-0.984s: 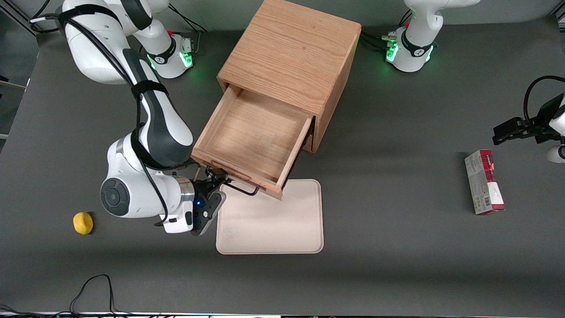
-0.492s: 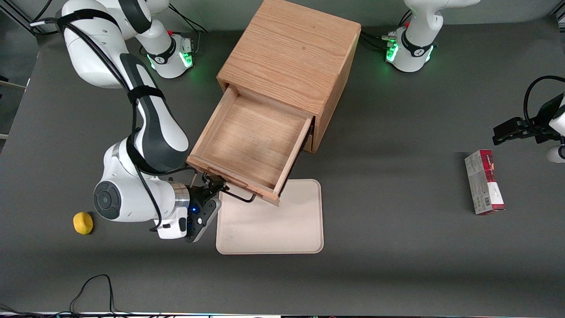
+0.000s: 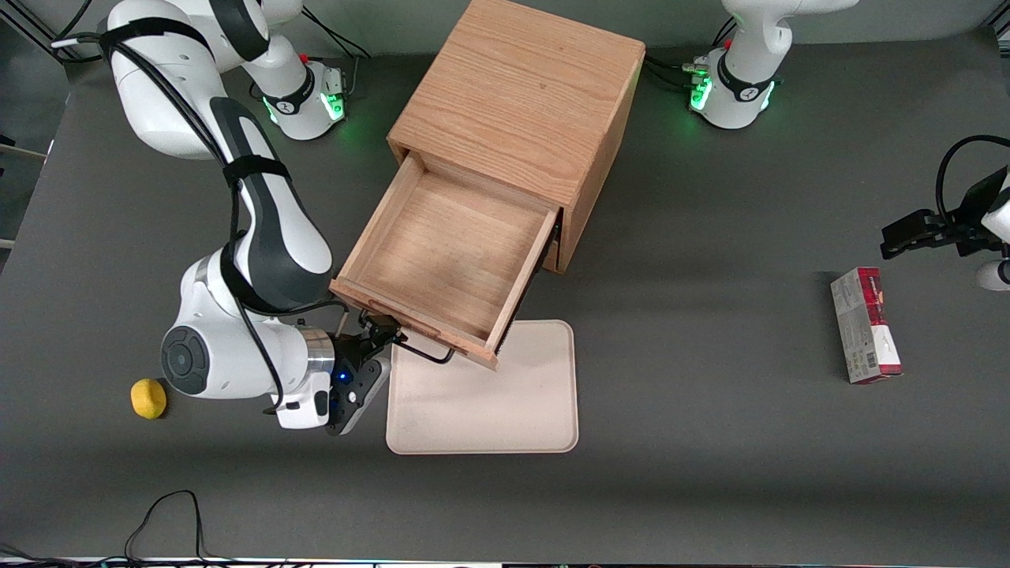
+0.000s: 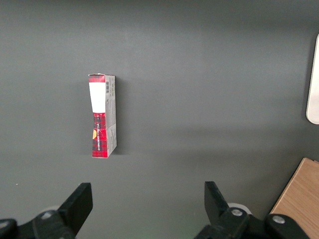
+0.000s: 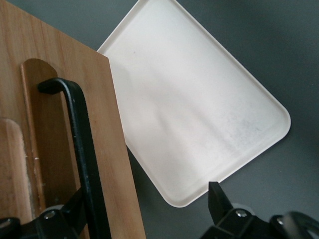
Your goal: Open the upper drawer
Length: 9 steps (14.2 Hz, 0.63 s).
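- Drawer (image 3: 446, 260): pulled well out of the cabinet (image 3: 521, 102), its front edge above the tray (image 3: 505, 410).
- Gripper (image 3: 384, 330): at the handle (image 3: 422, 353), fingers spread wide; one finger (image 5: 75, 209) apparently touches the bar.
- Lemon (image 3: 147, 397): beside the working arm.

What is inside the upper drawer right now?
The upper drawer, pulled far out, shows only its bare wooden floor; nothing lies on it. Its rear strip stays under the cabinet top, unseen. The end effector is at the black handle.
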Motion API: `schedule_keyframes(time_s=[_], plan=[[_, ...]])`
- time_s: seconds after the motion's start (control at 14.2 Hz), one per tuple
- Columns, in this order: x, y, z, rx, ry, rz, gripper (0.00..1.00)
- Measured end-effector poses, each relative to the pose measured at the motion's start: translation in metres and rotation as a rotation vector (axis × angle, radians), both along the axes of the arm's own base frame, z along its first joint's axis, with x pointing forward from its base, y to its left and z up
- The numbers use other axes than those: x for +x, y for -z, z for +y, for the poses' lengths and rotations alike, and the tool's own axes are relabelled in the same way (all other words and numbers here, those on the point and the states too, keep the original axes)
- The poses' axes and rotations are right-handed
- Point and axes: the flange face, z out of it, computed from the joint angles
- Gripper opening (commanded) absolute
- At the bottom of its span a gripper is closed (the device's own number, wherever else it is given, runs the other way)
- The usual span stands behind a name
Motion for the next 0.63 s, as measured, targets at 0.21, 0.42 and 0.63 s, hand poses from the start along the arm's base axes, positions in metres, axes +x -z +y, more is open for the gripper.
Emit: schedule_keyframes(time_s=[0.21,0.42,0.63], plan=[[0.0,-0.001,-0.001,0.01,0.003,0.002,1.0],[0.005,-0.023,-0.004,0.023,0.004,-0.023,1.0],[0.002,-0.034,-0.005,0.025,-0.014,-0.003,1.0]])
